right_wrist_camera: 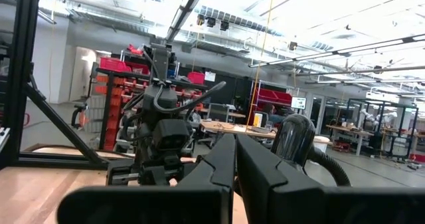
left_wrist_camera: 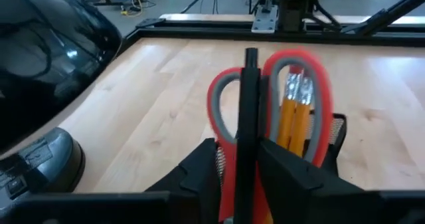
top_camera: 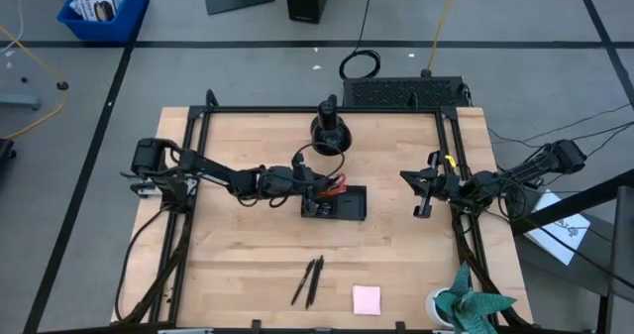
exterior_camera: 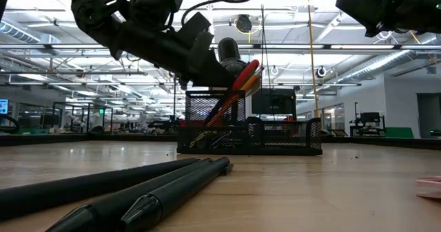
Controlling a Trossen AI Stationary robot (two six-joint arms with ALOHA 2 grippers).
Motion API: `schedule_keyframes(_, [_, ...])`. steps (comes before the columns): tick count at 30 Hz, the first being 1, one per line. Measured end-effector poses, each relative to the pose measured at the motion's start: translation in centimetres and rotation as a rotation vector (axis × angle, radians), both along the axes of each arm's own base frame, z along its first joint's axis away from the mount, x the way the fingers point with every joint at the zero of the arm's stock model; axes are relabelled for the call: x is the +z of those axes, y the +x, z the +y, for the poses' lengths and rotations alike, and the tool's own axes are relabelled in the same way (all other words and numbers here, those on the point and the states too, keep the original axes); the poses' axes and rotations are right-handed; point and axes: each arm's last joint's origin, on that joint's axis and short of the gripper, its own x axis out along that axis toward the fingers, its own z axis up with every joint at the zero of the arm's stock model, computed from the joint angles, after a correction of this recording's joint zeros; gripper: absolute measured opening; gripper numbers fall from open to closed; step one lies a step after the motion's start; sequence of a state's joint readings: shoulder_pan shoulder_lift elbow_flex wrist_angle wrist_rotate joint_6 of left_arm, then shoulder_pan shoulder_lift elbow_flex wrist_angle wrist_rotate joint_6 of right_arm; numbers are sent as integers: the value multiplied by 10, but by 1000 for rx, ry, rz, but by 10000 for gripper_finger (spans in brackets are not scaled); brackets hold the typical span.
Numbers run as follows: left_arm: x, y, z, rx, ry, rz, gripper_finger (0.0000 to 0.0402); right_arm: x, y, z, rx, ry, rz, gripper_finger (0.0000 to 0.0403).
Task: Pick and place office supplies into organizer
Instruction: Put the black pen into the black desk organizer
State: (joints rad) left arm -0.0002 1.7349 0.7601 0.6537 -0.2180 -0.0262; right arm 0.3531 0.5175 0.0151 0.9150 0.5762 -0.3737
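Note:
The black mesh organizer (top_camera: 349, 207) (exterior_camera: 275, 135) stands mid-table. Red-handled scissors (left_wrist_camera: 319, 91) (exterior_camera: 242, 77) and two orange pencils (left_wrist_camera: 295, 117) stick up out of its left compartment. A black pen (left_wrist_camera: 250, 104) stands among them, between the fingers of my open left gripper (left_wrist_camera: 242, 177) (top_camera: 313, 190), which reaches in over that end from the table's left. Three more black pens (top_camera: 309, 281) (exterior_camera: 138, 191) and a pink sticky-note pad (top_camera: 367, 299) lie near the front edge. My right gripper (right_wrist_camera: 234, 171) (top_camera: 420, 205) waits shut above the table's right side. My left gripper's fingers stand on either side of the black pen's upper shaft (left_wrist_camera: 250, 137). Red scissors show through a gap between the pen and one finger (left_wrist_camera: 199, 174). The pen lies close along the other finger (left_wrist_camera: 292, 174); I cannot tell whether they touch. The pen stands upright in the organizer.
A round black dome-shaped stand (top_camera: 330, 131) (left_wrist_camera: 40, 84) sits just behind the organizer. A potted plant (top_camera: 471, 304) is at the front right corner. Bare wood lies between the organizer and the pens at the front.

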Motion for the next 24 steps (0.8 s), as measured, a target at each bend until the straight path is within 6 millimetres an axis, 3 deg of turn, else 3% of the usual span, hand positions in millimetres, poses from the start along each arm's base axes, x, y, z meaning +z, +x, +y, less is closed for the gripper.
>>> schedule_keyframes(14, [21, -4, -2, 5, 9, -37, 143, 0, 0, 0, 4, 11, -4, 9])
schedule_keyframes(24, [7, -12, -4, -1, 18, 140, 143, 0, 0, 0, 6, 12, -4, 9])
